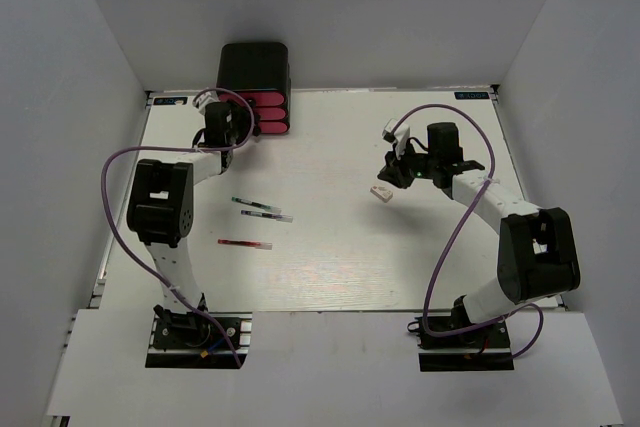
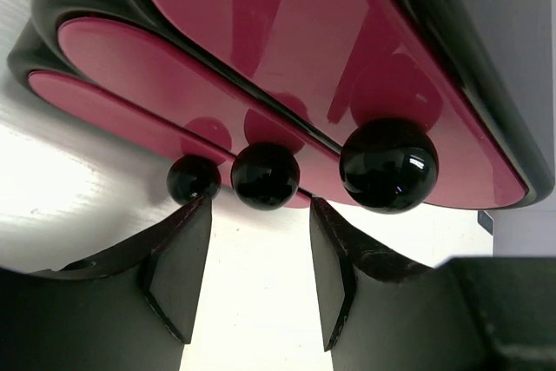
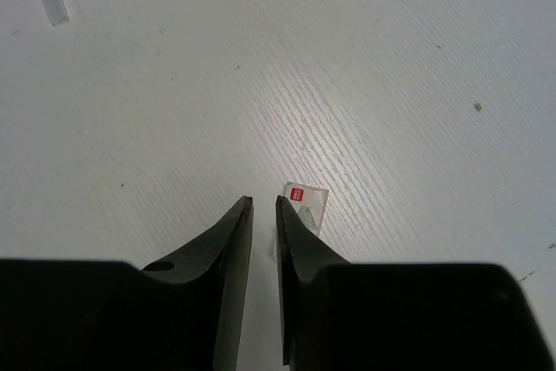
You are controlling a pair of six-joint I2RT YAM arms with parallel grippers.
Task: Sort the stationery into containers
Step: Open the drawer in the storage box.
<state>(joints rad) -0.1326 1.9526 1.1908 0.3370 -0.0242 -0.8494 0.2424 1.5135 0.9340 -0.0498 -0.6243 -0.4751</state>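
Drawers [image 2: 261, 41] face the released left end effector [image 2: 259, 223]; right end effector [image 3: 265, 202] barely parted, empty, beside eraser [image 3: 306, 206].

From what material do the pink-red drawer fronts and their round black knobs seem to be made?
The drawer fronts: probably glossy plastic; smooth pink-red faces mirror the knobs. The knobs: likely polished black plastic, perhaps lacquered; sharp bright highlights on each ball. The look cannot exclude painted wood.

table [image 1: 400, 267] white | on it: cabinet [image 1: 255, 65], red pen [image 1: 245, 244], two dark pens [image 1: 266, 215], eraser [image 1: 381, 191]
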